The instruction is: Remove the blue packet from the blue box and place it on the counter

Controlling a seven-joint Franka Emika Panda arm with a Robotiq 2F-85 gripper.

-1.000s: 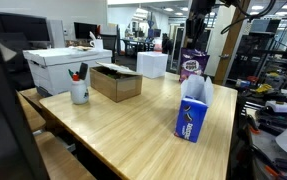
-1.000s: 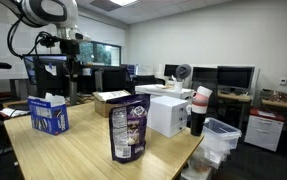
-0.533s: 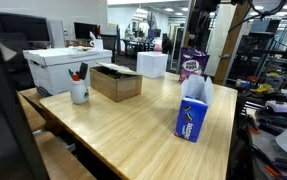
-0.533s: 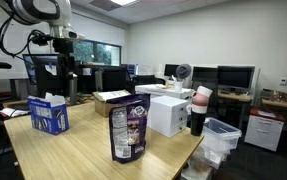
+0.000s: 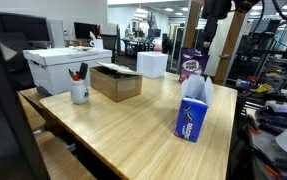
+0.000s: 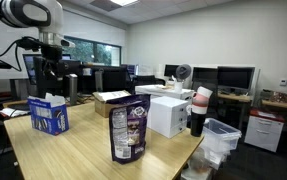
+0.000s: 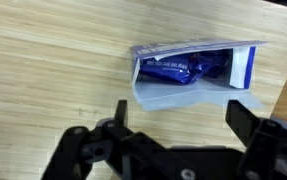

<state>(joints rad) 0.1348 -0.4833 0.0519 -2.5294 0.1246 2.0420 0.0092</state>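
Gripper (image 7: 176, 112) spread, empty, above box (image 7: 241, 62). Packet (image 7: 178, 68) lies inside box, open top. Centre your gripper over packet, descend straight, clear white flaps (image 7: 173, 96), pinch packet alone.

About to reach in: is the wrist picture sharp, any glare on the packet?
Wrist view: soft overall; the blue packet shows glossy highlights yet reads clearly inside the blue box; the open hand is dark, blurred. In an exterior view the blue box is evenly lit.
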